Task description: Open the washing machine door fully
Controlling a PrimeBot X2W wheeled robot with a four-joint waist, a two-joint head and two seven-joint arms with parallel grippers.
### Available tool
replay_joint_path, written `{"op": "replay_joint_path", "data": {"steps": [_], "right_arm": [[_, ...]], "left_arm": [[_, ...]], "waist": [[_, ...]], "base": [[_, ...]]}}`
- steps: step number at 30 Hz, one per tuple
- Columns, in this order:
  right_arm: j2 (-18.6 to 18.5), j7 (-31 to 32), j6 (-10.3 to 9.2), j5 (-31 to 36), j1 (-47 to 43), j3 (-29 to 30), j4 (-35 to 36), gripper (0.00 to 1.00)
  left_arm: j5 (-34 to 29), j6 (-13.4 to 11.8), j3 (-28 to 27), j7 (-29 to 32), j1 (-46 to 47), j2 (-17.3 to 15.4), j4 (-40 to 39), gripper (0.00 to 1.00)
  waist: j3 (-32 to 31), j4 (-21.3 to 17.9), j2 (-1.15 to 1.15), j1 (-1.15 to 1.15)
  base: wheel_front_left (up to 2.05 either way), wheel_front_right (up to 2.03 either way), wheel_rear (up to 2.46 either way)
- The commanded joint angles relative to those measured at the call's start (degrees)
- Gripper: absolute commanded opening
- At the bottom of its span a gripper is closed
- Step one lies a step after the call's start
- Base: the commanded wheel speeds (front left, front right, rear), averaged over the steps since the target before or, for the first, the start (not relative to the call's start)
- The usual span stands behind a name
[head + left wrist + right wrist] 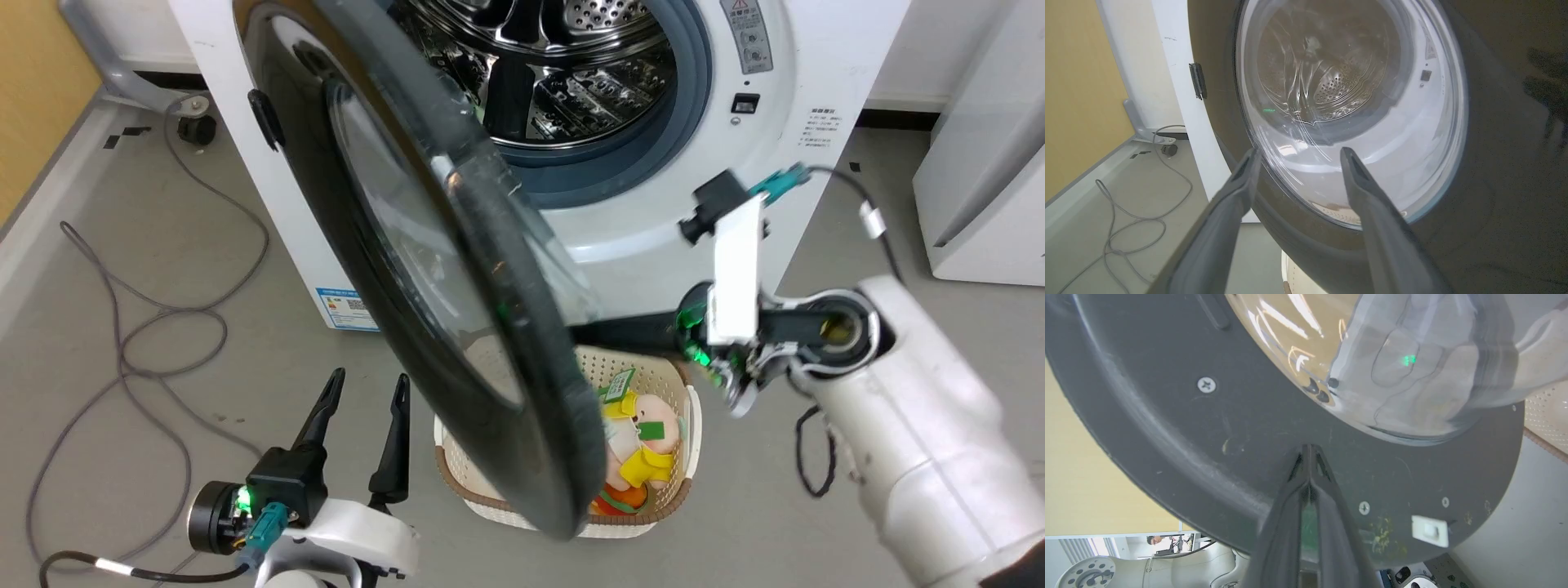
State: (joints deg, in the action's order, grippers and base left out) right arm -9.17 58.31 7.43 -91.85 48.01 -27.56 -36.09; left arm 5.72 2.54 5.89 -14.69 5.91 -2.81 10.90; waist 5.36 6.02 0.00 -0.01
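The washing machine door (384,237), a big glossy black disc with a clear glass bowl, stands swung partway out from the white washer (824,73), its rim edge-on to the head view. My right gripper (589,331) reaches in from the right, shut with nothing in it. Its tips (1309,451) appear to rest against the door's dark inner rim (1167,416), just below the glass bowl (1412,367). My left gripper (363,390) stands open low on the floor side. In the left wrist view it (1300,152) faces the door's outer glass (1355,102), apart from it.
The steel drum opening (563,73) with its grey rubber ring is exposed behind the door. A cream laundry basket (665,384) with plush toys sits on the floor under the door's lower edge. Grey cables (122,327) loop at the left. Another white appliance (988,163) stands at the right.
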Motion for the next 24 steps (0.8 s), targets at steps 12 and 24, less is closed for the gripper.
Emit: {"op": "replay_joint_path", "data": {"steps": [12, 24], "right_arm": [[2.48, -10.95, 0.06, 1.40, -10.22, 1.80, 10.42, 1.00], [0.52, -35.92, 0.06, 6.03, -26.43, 12.30, 18.81, 1.00]], "left_arm": [[0.29, -0.25, -0.52, -0.30, -1.05, -0.08, 0.23, 1.00], [1.67, -0.05, -1.87, -0.30, -1.88, -0.08, 0.46, 1.00]], "waist": [[-0.10, -0.86, 0.00, 0.01], [-0.64, -2.39, 0.00, 0.01]], "base": [[0.00, 0.00, 0.00], [0.00, 0.00, 0.00]]}}
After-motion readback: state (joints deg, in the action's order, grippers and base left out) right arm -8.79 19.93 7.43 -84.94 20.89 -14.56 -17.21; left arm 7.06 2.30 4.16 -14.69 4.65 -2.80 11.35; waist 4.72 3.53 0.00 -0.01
